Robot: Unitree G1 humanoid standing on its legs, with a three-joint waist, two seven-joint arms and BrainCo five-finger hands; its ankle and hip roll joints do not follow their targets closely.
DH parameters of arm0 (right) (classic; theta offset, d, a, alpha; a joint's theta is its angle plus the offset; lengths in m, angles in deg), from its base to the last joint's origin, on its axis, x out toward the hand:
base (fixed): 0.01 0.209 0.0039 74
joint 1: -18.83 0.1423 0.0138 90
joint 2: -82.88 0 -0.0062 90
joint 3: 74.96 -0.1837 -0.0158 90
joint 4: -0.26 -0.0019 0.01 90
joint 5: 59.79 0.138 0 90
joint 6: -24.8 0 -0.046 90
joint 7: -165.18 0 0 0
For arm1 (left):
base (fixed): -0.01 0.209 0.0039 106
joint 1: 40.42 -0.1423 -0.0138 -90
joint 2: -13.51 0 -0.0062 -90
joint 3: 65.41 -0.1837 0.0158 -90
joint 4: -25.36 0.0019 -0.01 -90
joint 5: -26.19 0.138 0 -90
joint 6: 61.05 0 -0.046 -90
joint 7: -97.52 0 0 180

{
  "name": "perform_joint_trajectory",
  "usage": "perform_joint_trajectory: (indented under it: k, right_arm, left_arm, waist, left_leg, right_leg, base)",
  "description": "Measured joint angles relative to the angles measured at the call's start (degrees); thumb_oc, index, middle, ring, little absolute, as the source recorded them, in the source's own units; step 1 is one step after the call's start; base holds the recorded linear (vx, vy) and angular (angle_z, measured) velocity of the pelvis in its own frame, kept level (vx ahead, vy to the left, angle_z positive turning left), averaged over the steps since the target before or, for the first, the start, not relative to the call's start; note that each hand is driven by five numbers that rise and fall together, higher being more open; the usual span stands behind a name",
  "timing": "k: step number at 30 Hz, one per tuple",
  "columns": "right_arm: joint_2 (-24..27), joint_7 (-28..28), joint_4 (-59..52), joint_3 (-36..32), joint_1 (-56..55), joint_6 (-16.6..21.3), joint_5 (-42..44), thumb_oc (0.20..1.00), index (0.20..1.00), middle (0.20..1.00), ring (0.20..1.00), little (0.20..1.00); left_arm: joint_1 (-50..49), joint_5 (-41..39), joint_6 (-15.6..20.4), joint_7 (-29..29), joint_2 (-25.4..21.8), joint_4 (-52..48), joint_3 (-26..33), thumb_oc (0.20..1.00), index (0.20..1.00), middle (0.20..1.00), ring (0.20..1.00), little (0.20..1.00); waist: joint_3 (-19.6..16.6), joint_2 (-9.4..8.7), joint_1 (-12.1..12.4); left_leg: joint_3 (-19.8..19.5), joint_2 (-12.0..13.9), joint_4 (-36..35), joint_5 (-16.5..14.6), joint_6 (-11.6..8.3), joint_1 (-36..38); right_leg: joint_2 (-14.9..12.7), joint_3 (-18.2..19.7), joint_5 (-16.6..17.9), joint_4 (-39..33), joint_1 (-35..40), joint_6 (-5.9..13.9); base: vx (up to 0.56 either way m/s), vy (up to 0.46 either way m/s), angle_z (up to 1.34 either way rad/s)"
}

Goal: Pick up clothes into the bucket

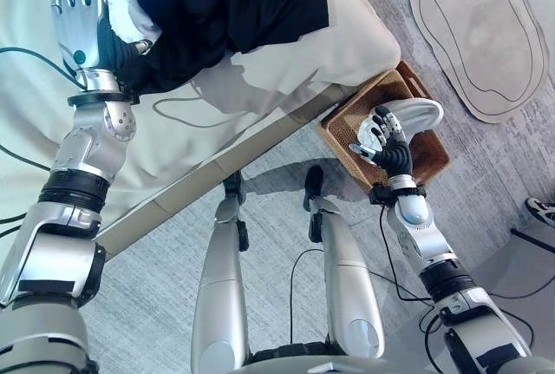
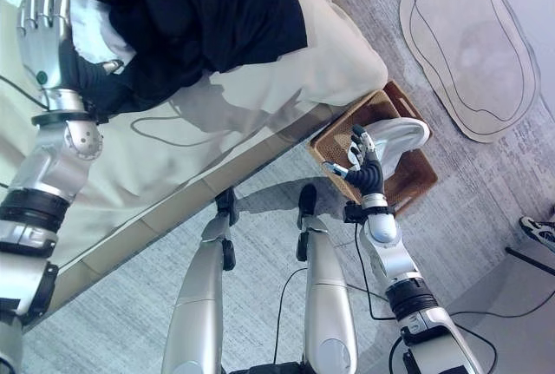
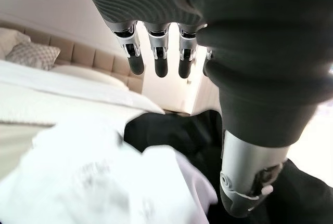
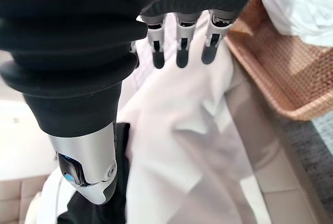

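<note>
Left hand (image 1: 80,18): raised over the bed, fingers straight and spread, thumb apart; nothing held. Palm side faces the clothes pile.
Right hand (image 1: 387,141): above the basket, fingers loosely bent and apart, thumb apart; it grips nothing that I can see.
Black garment (image 1: 230,1): crumpled heap on the bed, just beside the left hand's thumb, spreading away from the palm toward the bed's corner. An edge lies against the left wrist cover; contact with the fingers cannot be confirmed.
White garment (image 3: 104,182): bunched up just below the left hand's fingertips, lying against the black one.
Bed (image 1: 286,79): cream sheet, slack and creased, with its corner hanging near the basket.
Wicker basket (image 1: 342,135): on the floor at the bed's corner, directly under the right hand; this serves as the bucket.
White item in basket (image 1: 414,114): beyond the right hand's fingertips, resting partly inside and partly out over the far rim. Probably clothing already dropped; not certain.
Handling (judgement): both garments look light, soft and limp, with no fixed shape. They should drape and trail when lifted, and may snag the sheet.
Hold point (judgement): close on a thick bunched fold nearest the left hand's thumb, not a thin edge, so the cloth gathers and does not slip.
Progress (judgement): the pile is not yet grasped.
</note>
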Motion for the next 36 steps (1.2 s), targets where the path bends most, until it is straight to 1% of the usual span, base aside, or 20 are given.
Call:
perform_joint_trajectory:
  k: [2,4,5,7,8,9,10,11,18,28,29,31,32,33,36]
  right_arm:
    - [0.09,0.18,-0.09,-0.02,0.11,0.03,0.00,1.000,1.000,1.000,1.000,1.000]
    - [0.45,0.30,-0.13,-0.01,0.08,0.03,0.00,1.000,1.000,1.000,1.000,1.000]
    - [0.55,0.36,-0.11,0.00,0.35,0.02,0.00,1.000,1.000,1.000,1.000,1.000]
    - [0.60,0.46,-0.25,0.00,0.91,0.02,0.00,1.000,1.000,1.000,1.000,1.000]
    - [0.60,0.53,-0.24,0.01,1.31,0.02,0.00,1.000,1.000,1.000,1.000,1.000]
    - [0.63,0.74,-0.26,-0.02,1.59,0.02,0.01,1.000,1.000,1.000,1.000,1.000]
    - [0.74,0.88,-0.25,-0.02,1.55,0.02,0.01,1.000,1.000,1.000,1.000,1.000]
    - [0.79,1.12,-0.26,-0.01,1.60,0.02,0.01,1.000,1.000,1.000,1.000,1.000]
    - [0.80,2.48,-0.27,0.03,1.60,-0.03,0.07,1.000,1.000,1.000,1.000,1.000]
    - [0.78,3.39,-0.28,0.00,1.51,-0.18,0.06,1.000,1.000,1.000,1.000,1.000]
    - [0.76,3.60,-0.21,0.01,1.47,-0.29,0.05,1.000,1.000,1.000,1.000,1.000]
    - [0.67,3.73,-0.14,0.17,0.75,-0.48,0.03,1.000,1.000,1.000,1.000,1.000]
    - [0.68,3.73,-0.17,0.16,0.63,-0.48,0.02,1.000,1.000,1.000,1.000,1.000]
    - [0.69,3.72,-0.18,0.10,0.28,-0.49,0.00,1.000,1.000,1.000,1.000,1.000]
    - [0.87,3.72,-0.20,-0.17,-0.61,-0.75,0.00,1.000,1.000,1.000,1.000,1.000]
  left_arm:
    - [2.54,-0.05,-1.24,1.20,0.03,4.53,-1.83,1.000,1.000,1.000,1.000,1.000]
    - [4.19,-0.05,-1.51,1.67,-0.05,5.74,-2.42,1.000,1.000,1.000,1.000,1.000]
    - [6.72,-0.01,-1.56,2.35,-0.54,8.61,-4.97,1.000,1.000,1.000,1.000,1.000]
    - [8.71,-0.13,-1.63,3.28,-1.38,10.24,-6.10,1.000,1.000,1.000,1.000,1.000]
    - [9.29,-0.12,-1.59,3.62,-2.10,10.99,-6.59,0.893,0.893,0.893,0.893,0.893]
    - [9.84,-0.13,-1.62,4.25,-2.61,12.31,-6.71,0.545,0.545,0.545,0.545,0.545]
    - [10.78,-0.12,-1.67,4.83,-2.72,14.08,-8.14,0.470,0.470,0.470,0.470,0.470]
    - [12.40,-0.12,-1.83,6.24,-2.80,16.86,-10.54,0.200,0.200,0.200,0.200,0.200]
    - [16.09,-0.37,-2.67,11.17,-2.72,19.60,-11.24,0.200,0.200,0.200,0.200,0.200]
    - [15.35,-0.67,-2.67,13.21,-2.71,18.05,-10.26,0.200,0.200,0.200,0.200,0.200]
    - [14.47,-0.65,-2.66,13.42,-2.66,17.40,-9.48,0.200,0.200,0.200,0.200,0.200]
    - [9.97,-0.64,-2.66,13.76,-2.59,14.57,-7.95,0.200,0.200,0.200,0.200,0.200]
    - [7.13,-0.65,-2.65,13.87,-2.47,12.61,-6.02,0.200,0.200,0.200,0.200,0.200]
    - [4.82,-0.64,-2.63,13.93,-2.26,11.73,-5.20,0.200,0.200,0.200,0.200,0.200]
    - [1.84,-0.62,-2.62,14.35,-1.71,10.50,-3.78,0.200,0.200,0.200,0.200,0.200]
  waist:
    - [-0.14,-0.23,-0.08]
    - [-0.15,-0.24,-0.47]
    - [-0.16,-0.27,-0.07]
    - [-0.20,-0.34,-0.95]
    - [-0.20,-0.34,-1.22]
    - [-0.20,-0.34,-1.57]
    - [-0.21,-0.35,-1.64]
    - [-0.21,-0.35,-1.64]
    - [-0.22,-0.37,-1.87]
    - [-0.23,-0.37,-1.49]
    - [-0.22,-0.37,-1.47]
    - [-0.34,-0.48,-1.22]
    - [-0.39,-0.57,-1.05]
    - [-1.06,-0.60,-0.77]
    - [-1.39,-0.61,0.29]
  left_leg:
    - [0.17,0.01,-0.04,-0.02,0.00,-0.29]
    - [0.29,0.11,0.04,-0.01,0.00,-0.98]
    - [0.23,0.14,0.18,0.00,0.01,-1.56]
    - [0.27,0.16,0.40,0.00,0.01,-2.37]
    - [0.28,0.14,0.45,0.02,0.02,-2.63]
    - [0.40,0.11,0.63,0.03,0.03,-2.82]
    - [0.49,0.10,0.69,0.03,0.03,-2.82]
    - [0.58,0.09,0.73,0.03,0.03,-2.82]
    - [0.62,0.13,0.95,0.02,0.04,-2.86]
    - [0.60,0.12,0.88,0.07,0.07,-2.12]
    - [0.61,0.13,0.48,0.15,0.19,-1.17]
    - [0.60,0.19,-1.09,0.20,0.25,2.95]
    - [0.64,0.19,-2.43,0.20,0.26,5.19]
    - [0.73,0.21,-3.23,0.25,0.21,6.57]
    - [0.79,0.36,-4.83,0.57,0.17,9.73]
  right_leg:
    - [0.04,0.26,0.17,-0.06,-0.49,0.02]
    - [0.10,0.31,0.42,-0.09,-1.24,-0.04]
    - [0.15,0.24,0.50,-0.04,-1.70,-0.05]
    - [0.16,0.29,0.64,0.01,-2.46,-0.12]
    - [0.15,0.27,0.69,0.00,-2.67,-0.11]
    - [0.11,0.30,0.81,-0.03,-2.79,-0.11]
    - [0.10,0.35,0.82,-0.04,-2.81,-0.11]
    - [0.10,0.43,0.82,-0.05,-2.83,-0.12]
    - [0.16,0.64,0.89,0.23,-3.04,-0.19]
    - [0.13,0.70,1.06,0.13,-2.23,-0.19]
    - [0.10,0.48,1.06,-0.12,-1.32,-0.19]
    - [0.07,0.09,1.02,-1.40,2.65,-0.17]
    - [0.10,0.06,1.01,-2.35,4.70,-0.16]
    - [0.10,0.08,0.96,-2.90,5.82,-0.14]
    - [0.39,0.01,0.99,-4.22,8.84,-0.15]
  base:
    - [0.01,0.016,-0.06]
    - [0.00,0.008,-0.03]
    - [0.00,0.000,0.00]
    - [0.00,0.000,0.00]
    - [0.00,0.000,0.00]
    - [0.00,0.000,0.00]
    - [0.00,0.000,0.00]
    - [0.01,-0.002,-0.03]
    - [0.00,0.000,0.00]
    - [0.01,-0.012,0.01]
    - [0.03,-0.033,0.04]
    - [0.04,-0.022,0.02]
    - [0.05,-0.021,-0.04]
    - [0.06,-0.021,-0.05]
    - [0.05,-0.008,-0.02]
